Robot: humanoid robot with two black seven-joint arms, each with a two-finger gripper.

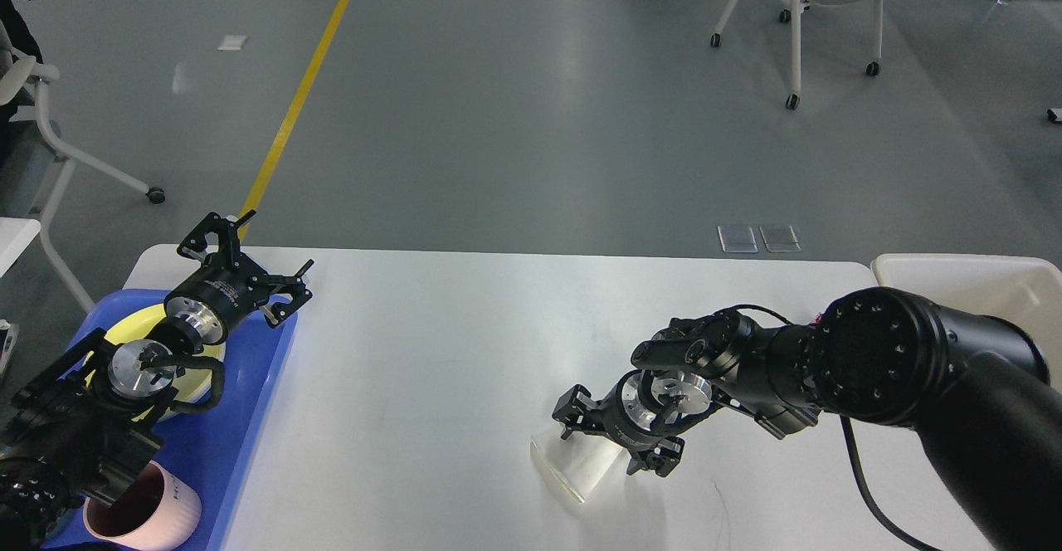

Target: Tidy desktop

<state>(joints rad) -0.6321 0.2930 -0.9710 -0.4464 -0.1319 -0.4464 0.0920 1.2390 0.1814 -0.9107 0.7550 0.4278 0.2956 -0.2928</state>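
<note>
The white desktop (431, 352) fills the lower part of the head view. On it, right of centre, a white paper cup (571, 473) lies on its side with its mouth toward the front left. My right gripper (616, 438) is low over the cup's closed end, open, with one finger on each side of it. Whether the fingers touch the cup is unclear. My left gripper (251, 260) hangs open and empty above the far corner of the blue tray (249, 418).
The tray at the left edge holds a yellow bowl (137, 327) and a pink cup (162, 511). A cream bin (962, 275) stands off the right end. A sliver of a red thing (820, 316) peeks from behind my right arm. Wheeled chairs stand on the floor beyond.
</note>
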